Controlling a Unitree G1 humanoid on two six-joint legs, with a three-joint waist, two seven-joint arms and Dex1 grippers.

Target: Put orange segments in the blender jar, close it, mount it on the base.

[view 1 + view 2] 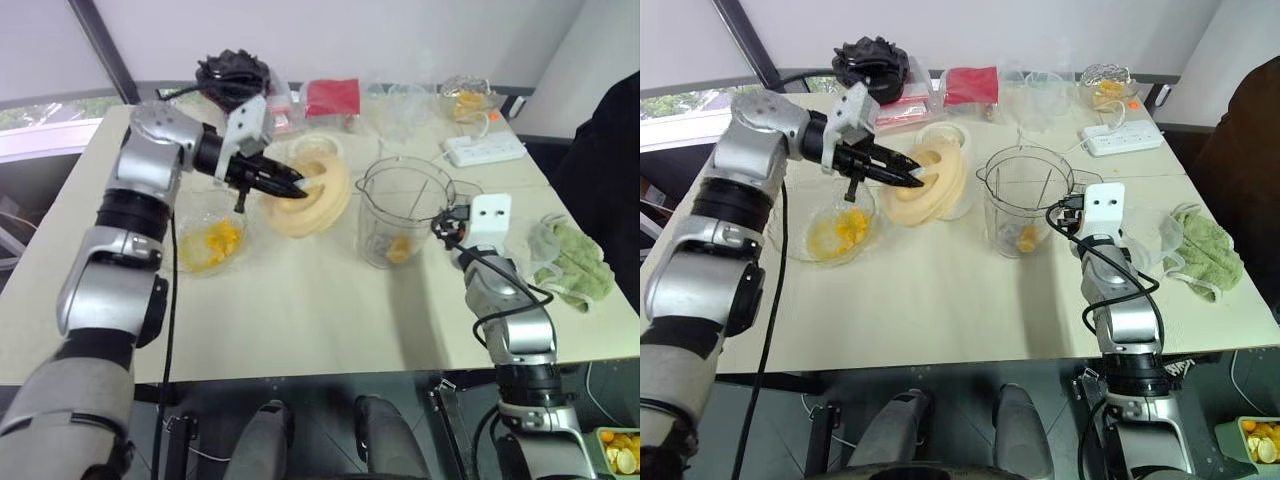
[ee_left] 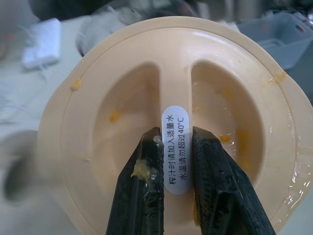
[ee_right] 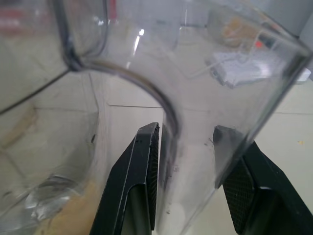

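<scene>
— So, the blender jar (image 1: 402, 212): where does it stand?
— Upright on the table (image 1: 300, 310), right of middle, open-topped; a few orange segments (image 1: 399, 247) lie at its bottom; more sit in the shallow clear bowl (image 1: 210, 243) to the left.
— And the right gripper (image 3: 188, 161)?
— From the head views its white wrist sits just beside the jar's right side, fingers hidden; the right wrist view shows what they cannot: the two black fingers (image 3: 142, 181) stand either side of the jar's clear handle, partly spread, with a gap visible on one side; whether they press it I cannot tell.
— The left gripper (image 2: 175, 161)?
— Raised over the table, pinching the centre rib of the pale-yellow lid (image 1: 312, 196); the left wrist view shows a white label on that rib and pulp on a finger; the lid hangs tilted between bowl and jar.
</scene>
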